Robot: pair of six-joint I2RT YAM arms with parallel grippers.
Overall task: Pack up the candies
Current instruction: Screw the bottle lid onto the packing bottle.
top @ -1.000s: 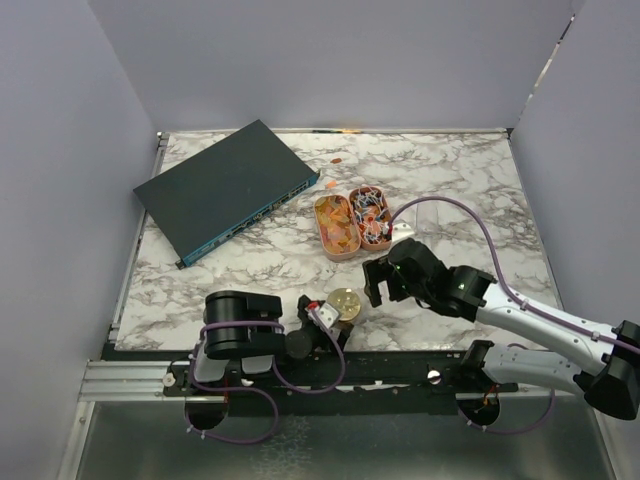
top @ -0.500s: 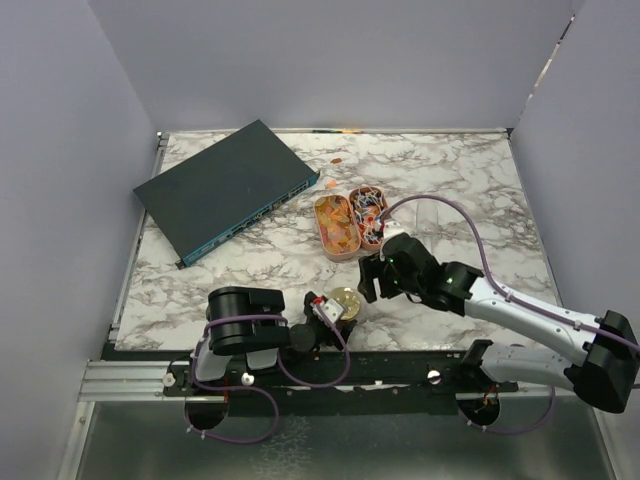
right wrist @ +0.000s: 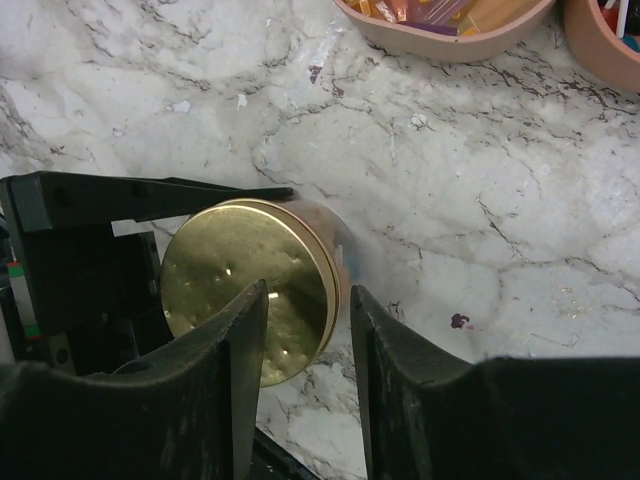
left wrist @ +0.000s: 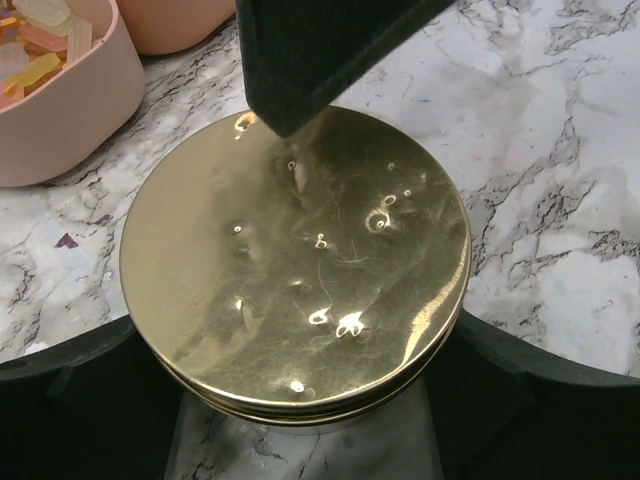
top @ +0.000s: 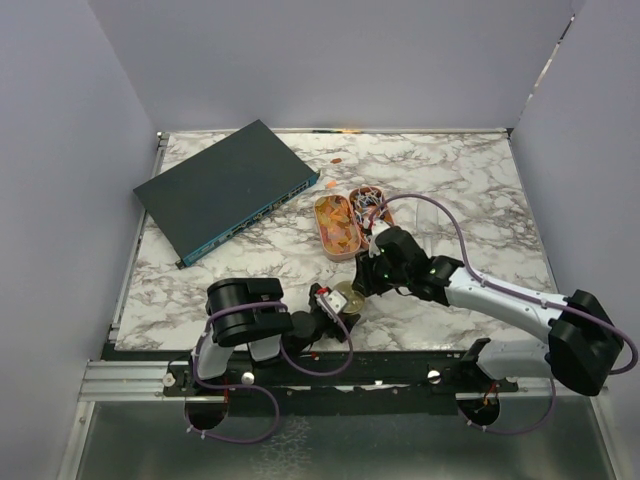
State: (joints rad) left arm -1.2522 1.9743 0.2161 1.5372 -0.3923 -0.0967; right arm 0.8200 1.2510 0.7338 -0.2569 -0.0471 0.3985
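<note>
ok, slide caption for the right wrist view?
Right gripper closing on the round gold lid gripped by the left gripper's fingers; peach oval tray of candies beyond.

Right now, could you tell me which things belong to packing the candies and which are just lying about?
Job: tiny loose orange-yellow and mixed candies; oval peach trays; clear jar with round gold lid.
Lying about: flat dark rectangular box.
</note>
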